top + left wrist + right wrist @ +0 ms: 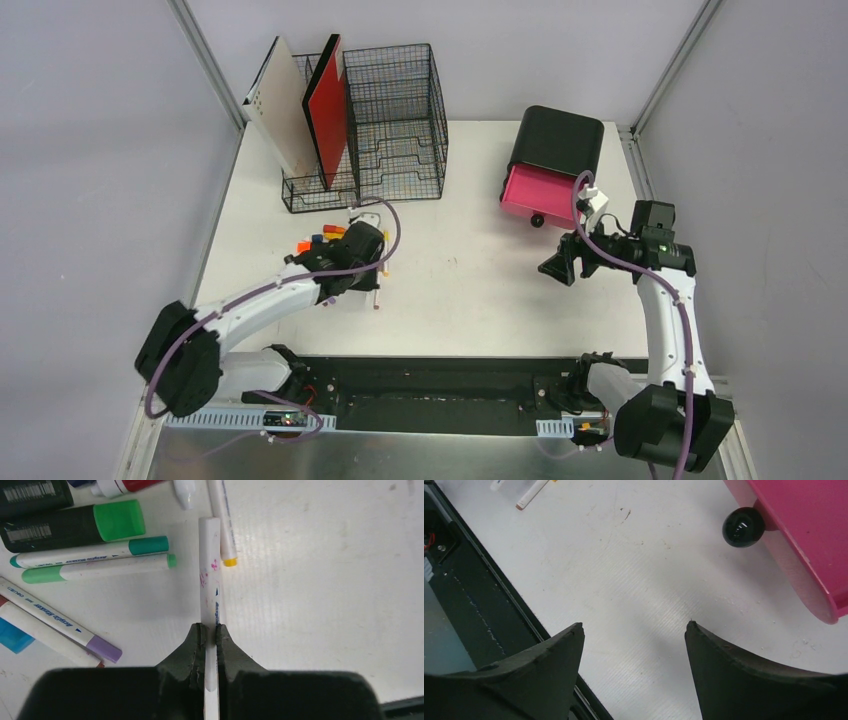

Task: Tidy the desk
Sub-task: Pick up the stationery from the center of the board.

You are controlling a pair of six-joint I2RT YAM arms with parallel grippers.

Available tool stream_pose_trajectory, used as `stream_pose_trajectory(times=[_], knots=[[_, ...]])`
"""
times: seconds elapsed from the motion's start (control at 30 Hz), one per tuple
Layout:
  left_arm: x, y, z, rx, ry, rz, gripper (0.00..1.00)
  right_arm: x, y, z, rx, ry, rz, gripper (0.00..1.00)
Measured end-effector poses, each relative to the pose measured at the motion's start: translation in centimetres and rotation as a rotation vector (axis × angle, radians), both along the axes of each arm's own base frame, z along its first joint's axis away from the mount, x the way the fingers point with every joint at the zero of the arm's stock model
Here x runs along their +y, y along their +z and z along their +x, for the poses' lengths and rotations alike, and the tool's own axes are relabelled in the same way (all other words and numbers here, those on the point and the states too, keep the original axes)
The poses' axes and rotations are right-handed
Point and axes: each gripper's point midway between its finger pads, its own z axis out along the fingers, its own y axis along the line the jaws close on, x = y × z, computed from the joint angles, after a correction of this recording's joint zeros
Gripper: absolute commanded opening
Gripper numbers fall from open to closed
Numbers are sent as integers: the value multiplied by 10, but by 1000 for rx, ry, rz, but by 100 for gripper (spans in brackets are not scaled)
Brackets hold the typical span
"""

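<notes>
Tabletop (470, 270): flat beneath both tools. Left tool (210, 628) pressed together on white marker (209, 565), pinching near end; long axis straight ahead out of jaws. Lifted or not: unclear. Loose markers (95, 567) just left of it. Right tool (634, 630) spread, empty; pink drawer (804, 540) ahead-right, open. Drawer nearer right tool, well apart from left; long carry likely.

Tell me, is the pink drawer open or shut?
Open: the pink drawer sticks out of its black box.
</notes>
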Motion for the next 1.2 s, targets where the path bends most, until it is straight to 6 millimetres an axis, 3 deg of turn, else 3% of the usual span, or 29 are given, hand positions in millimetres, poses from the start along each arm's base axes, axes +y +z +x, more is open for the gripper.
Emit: stream_pose_trajectory(times=[0.17,0.33,0.57,0.83,1.03,1.2], knots=[[-12,42,-2,-107,-16,-163,0,13,4,-7,31,50,60,86],[-41,74,-15,-177,-89,-401,0,31,17,-17,38,125,164,86],[-128,120,-42,-278,-300,-679,0,52,34,-29,66,212,309,89],[-212,142,-55,-392,-396,-786,0,63,47,-39,69,264,413,95],[-255,176,-50,-525,-395,-869,0,64,49,-37,67,256,427,95],[-275,198,-40,-599,-354,-931,0,64,49,-35,66,252,430,93]])
